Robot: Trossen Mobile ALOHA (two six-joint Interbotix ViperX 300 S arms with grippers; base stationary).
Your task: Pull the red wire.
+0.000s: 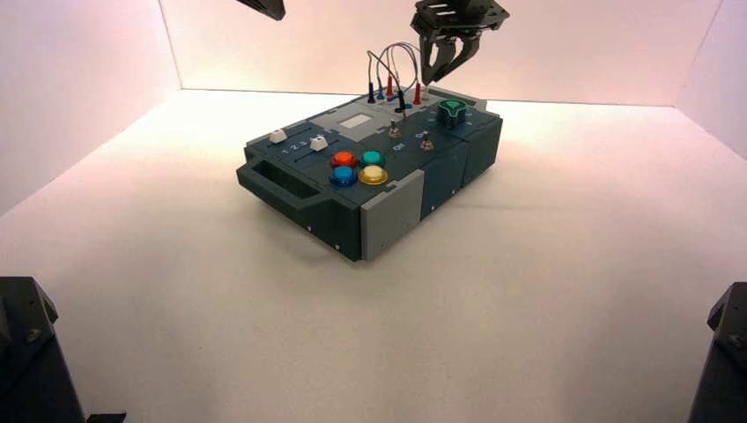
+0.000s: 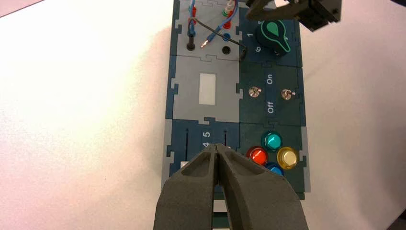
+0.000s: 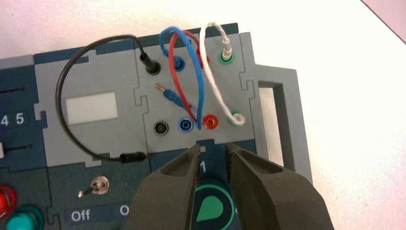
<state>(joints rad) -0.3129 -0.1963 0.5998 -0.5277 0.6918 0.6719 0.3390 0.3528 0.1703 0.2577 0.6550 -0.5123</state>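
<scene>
Red wire (image 3: 184, 79) is still arching over the grey socket panel (image 3: 191, 103) at the box's far end, one plug sitting in the red socket (image 3: 210, 121) beside the blue wire (image 3: 198, 86) and white wire (image 3: 215, 91), so you are not pulling anything yet; the whole grasp and tug is left. Your right gripper (image 3: 213, 155) is hanging over the green knob (image 3: 210, 206), fingers spread and empty, with that red socket just past the tips at about twelve o'clock, touching nothing as far as I can judge. Your left gripper (image 2: 218, 149) is waiting at six o'clock over the sliders, fingers pressed together, holding nothing.
</scene>
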